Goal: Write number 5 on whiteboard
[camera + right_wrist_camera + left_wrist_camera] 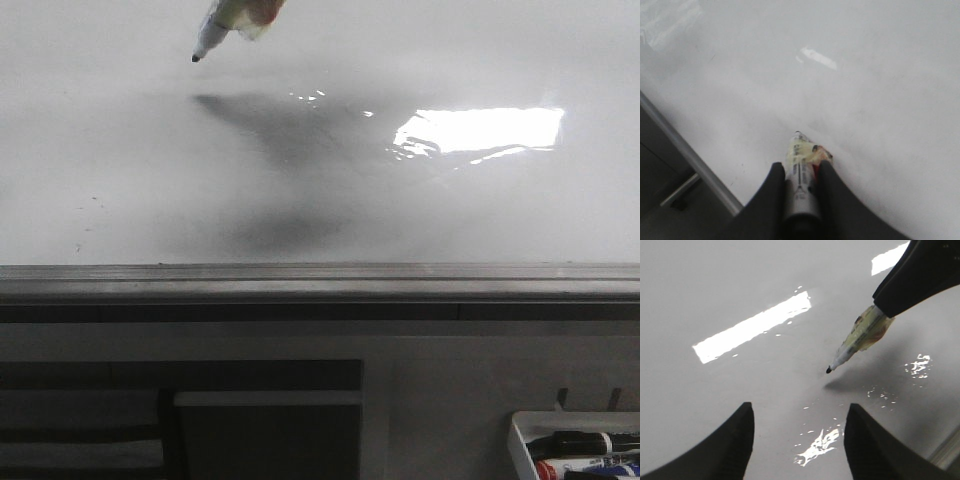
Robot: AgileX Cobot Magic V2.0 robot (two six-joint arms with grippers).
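The whiteboard (120,170) is glossy, white and blank; no number 5 shows on it. My right gripper (801,170) is shut on a white marker (800,155) wrapped in yellowish tape. The marker (225,20) comes in from the top of the front view, its black tip (196,58) pointing down-left. The tip's shadow (240,110) lies apart from it, so the tip hangs just off the board. In the left wrist view the marker (860,337) sticks out of the right gripper's black fingers (920,275). My left gripper (799,412) is open and empty over the board.
A grey metal ledge (320,280) runs along the board's lower edge. A small white tray (520,440) with several markers sits at the lower right. Bright glare patches (480,130) lie on the board. The ledge also shows in the right wrist view (685,155).
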